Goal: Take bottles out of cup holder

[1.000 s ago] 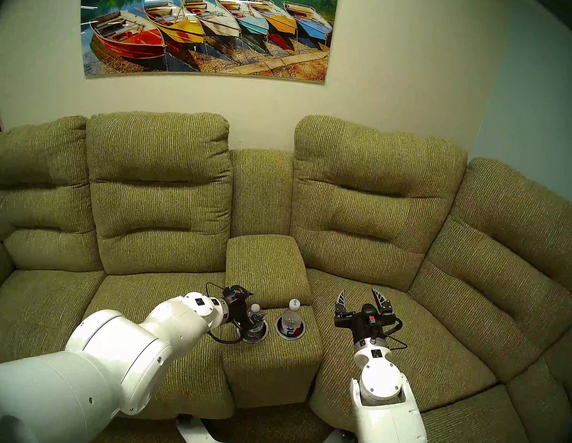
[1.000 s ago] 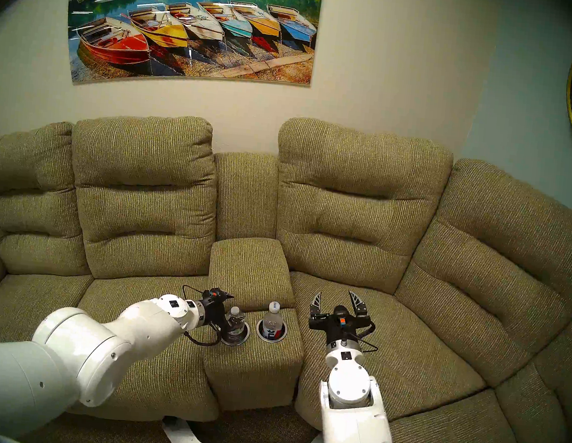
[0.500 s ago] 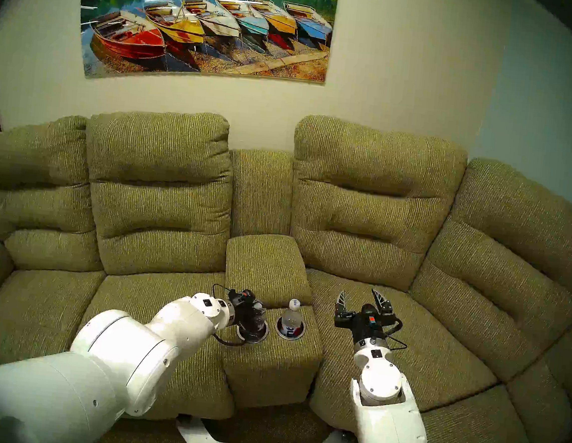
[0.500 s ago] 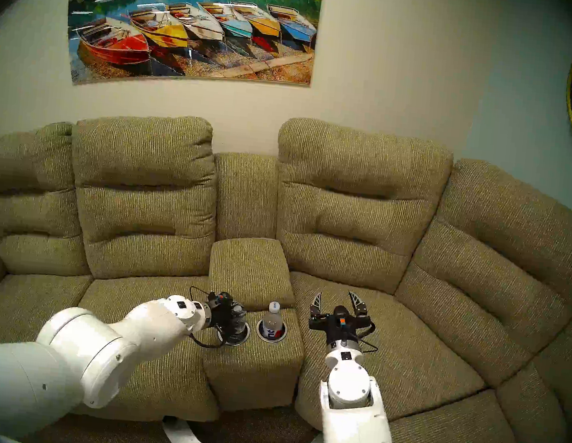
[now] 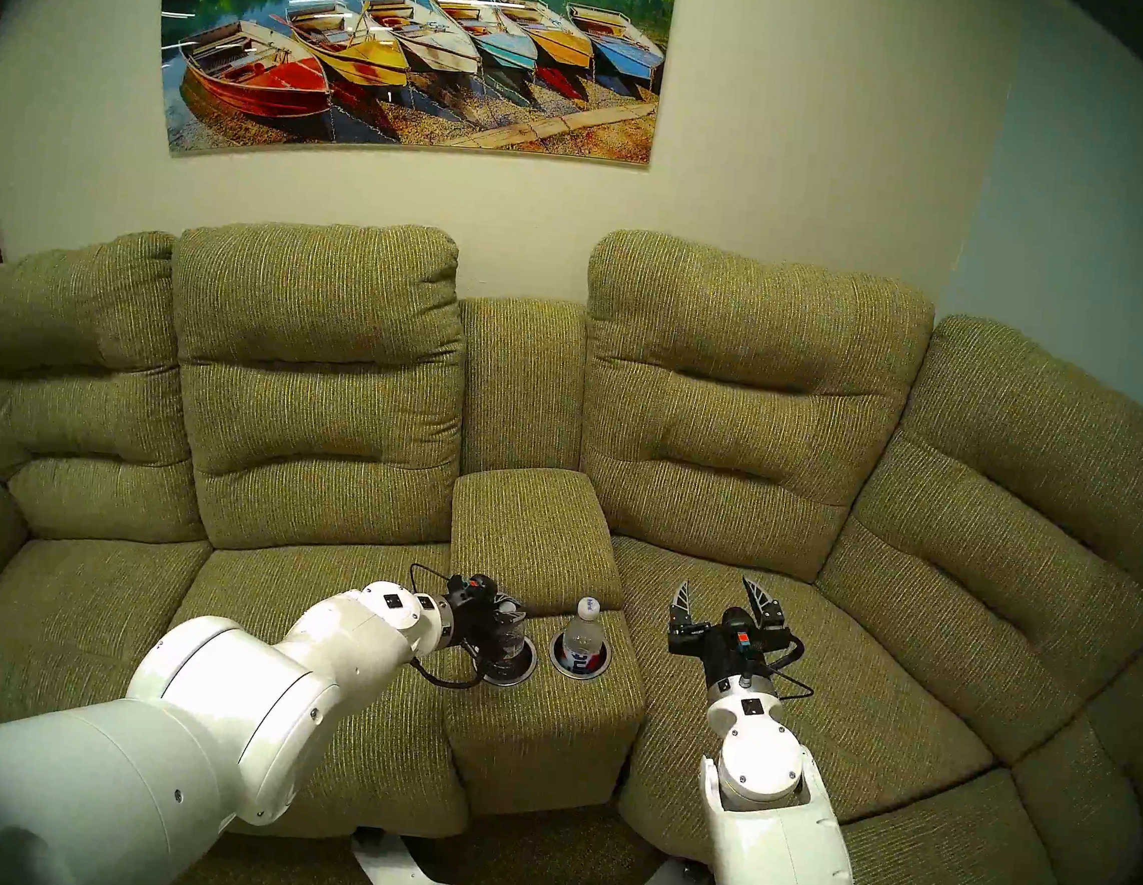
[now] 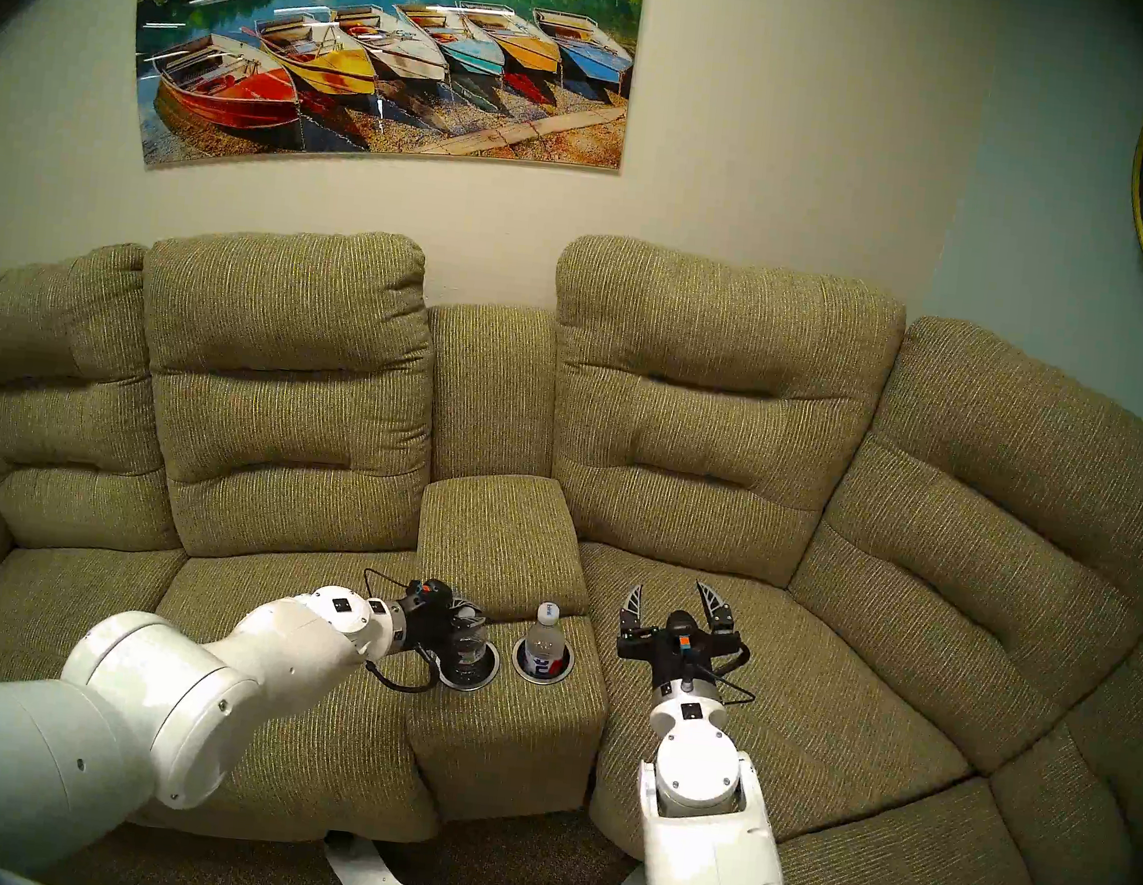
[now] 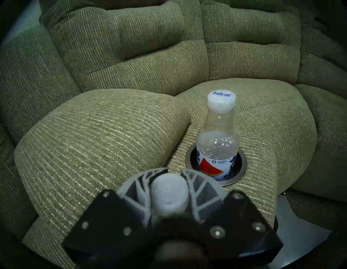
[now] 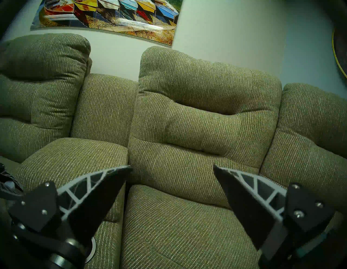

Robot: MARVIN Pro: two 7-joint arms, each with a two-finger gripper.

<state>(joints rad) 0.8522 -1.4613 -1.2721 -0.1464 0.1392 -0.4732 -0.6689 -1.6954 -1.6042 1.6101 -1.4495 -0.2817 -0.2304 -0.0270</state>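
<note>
My left gripper (image 5: 511, 611) is shut on the white cap and neck of the shorter plain bottle (image 5: 511, 640). In the left wrist view the fingers (image 7: 199, 186) curve around the cap (image 7: 169, 193). The bottle's lower part stands in or just over the left recess of the cup holder (image 5: 505, 680); I cannot tell which. The taller labelled bottle (image 5: 582, 635) stands upright in the right recess (image 7: 243, 165), and also shows in the left wrist view (image 7: 217, 139). My right gripper (image 5: 715, 584) is open and empty over the seat to the right of the console.
The padded armrest lid (image 5: 532, 532) rises just behind the recesses. Sofa seat cushions (image 5: 301, 614) lie on both sides of the console, with backrests (image 5: 747, 393) behind. My left arm's cable (image 5: 448, 680) loops beside the left recess.
My left gripper went from open around the short bottle to shut on its cap, at about the same height. The right arm and the tall bottle have not moved.
</note>
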